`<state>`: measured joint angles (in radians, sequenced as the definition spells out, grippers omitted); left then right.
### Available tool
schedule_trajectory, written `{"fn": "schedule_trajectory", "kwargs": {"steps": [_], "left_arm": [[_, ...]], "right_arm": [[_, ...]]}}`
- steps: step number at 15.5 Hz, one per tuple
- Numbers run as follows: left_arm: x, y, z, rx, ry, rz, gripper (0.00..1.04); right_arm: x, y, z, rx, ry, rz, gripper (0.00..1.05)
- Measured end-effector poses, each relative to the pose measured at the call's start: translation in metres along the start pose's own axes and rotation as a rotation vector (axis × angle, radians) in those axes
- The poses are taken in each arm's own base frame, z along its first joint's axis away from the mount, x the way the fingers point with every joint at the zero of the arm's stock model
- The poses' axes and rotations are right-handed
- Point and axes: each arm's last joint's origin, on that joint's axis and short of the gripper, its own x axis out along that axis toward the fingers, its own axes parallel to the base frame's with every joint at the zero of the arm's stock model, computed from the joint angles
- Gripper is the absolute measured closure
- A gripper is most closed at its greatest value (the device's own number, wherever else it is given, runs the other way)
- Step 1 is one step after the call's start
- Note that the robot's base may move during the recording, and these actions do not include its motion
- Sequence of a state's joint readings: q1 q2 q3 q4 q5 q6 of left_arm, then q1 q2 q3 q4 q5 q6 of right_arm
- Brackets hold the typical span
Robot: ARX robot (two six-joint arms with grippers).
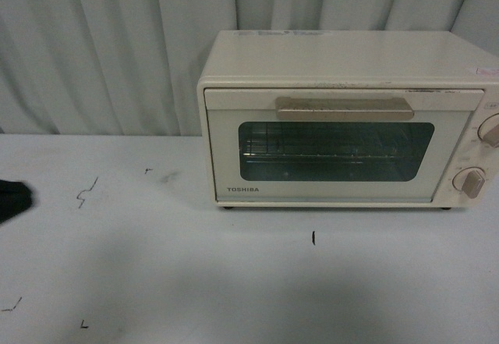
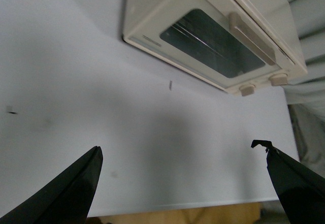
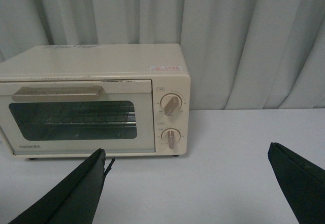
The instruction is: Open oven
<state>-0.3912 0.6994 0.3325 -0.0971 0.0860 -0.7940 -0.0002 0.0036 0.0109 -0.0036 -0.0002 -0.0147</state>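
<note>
Simply one closed oven [image 1: 343, 118], two knobs [image 3: 172, 104]; left fingers [image 2: 76, 188], right fingers [image 3: 76, 193] wide apart, empty.

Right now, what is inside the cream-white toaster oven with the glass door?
Through the glass window of the cream-white toaster oven, a wire rack shows; the door frame covers the rest.

The left gripper [image 2: 177, 148] has two matte black fingers [image 2: 71, 191], broad at the base and narrowing to thin, wedge-like tips. One tip ends in a small jagged hook. The right gripper [image 3: 186, 150] has the same plain black, tapering fingers [image 3: 76, 193], with a thin black sliver beside one tip. At the left edge of the front view a rounded black shape [image 1: 14, 200] shows, too cropped to identify.
</note>
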Motion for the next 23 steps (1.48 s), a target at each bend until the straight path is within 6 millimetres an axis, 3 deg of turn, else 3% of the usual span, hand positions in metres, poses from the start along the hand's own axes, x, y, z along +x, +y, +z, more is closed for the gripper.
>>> {"fn": "schedule_trajectory", "kwargs": {"steps": [5,9,11,16,23], "left_arm": [[0.093,-0.03,-0.019,-0.15,0.125,-0.055,0.07],[0.137,-0.019,-0.049,-0.255,0.221,0.042,0.07],[0.164,-0.025,-0.068,-0.339,0.253,0.053,0.07],[0.196,-0.021,-0.079,-0.402,0.191,0.115,0.07],[0.21,-0.003,-0.091,-0.482,0.141,0.197,0.07]], "right_arm": [[0.0,0.0,0.0,0.0,0.0,0.0,0.06],[0.0,0.0,0.0,0.0,0.0,0.0,0.06],[0.0,0.0,0.0,0.0,0.0,0.0,0.06],[0.0,0.0,0.0,0.0,0.0,0.0,0.06],[0.0,0.0,0.0,0.0,0.0,0.0,0.06]]}}
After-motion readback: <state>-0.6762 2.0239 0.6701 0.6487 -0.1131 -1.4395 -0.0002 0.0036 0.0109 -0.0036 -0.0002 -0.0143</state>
